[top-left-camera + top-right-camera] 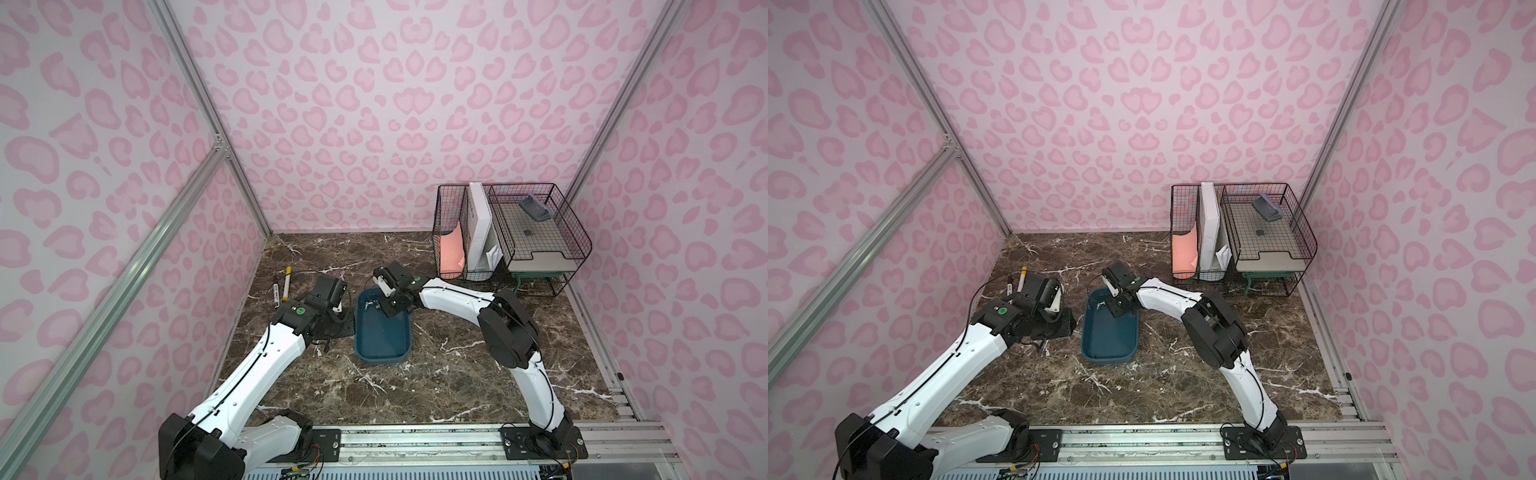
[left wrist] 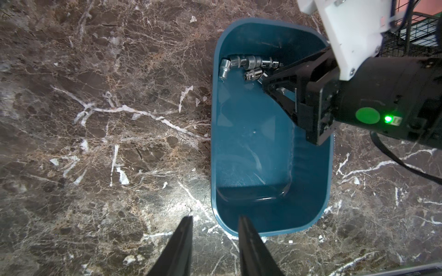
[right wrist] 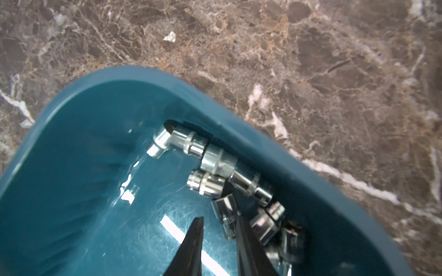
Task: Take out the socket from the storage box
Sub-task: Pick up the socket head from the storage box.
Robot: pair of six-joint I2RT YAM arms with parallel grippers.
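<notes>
While the right claw stands barely parted around a socket at the crowded end of the storage box, hold uncertain, the round steel may squirt free against the other sockets; the left claw hangs open, empty.

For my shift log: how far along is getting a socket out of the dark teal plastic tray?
Done: the right gripper sits inside the shallow dark teal plastic storage box, among the chrome metal sockets at its far end. In hand: its jaws bracket one short socket, a gap showing, not yet clamped. Remaining: close, lift, carry it out; the left gripper hovers open.
</notes>
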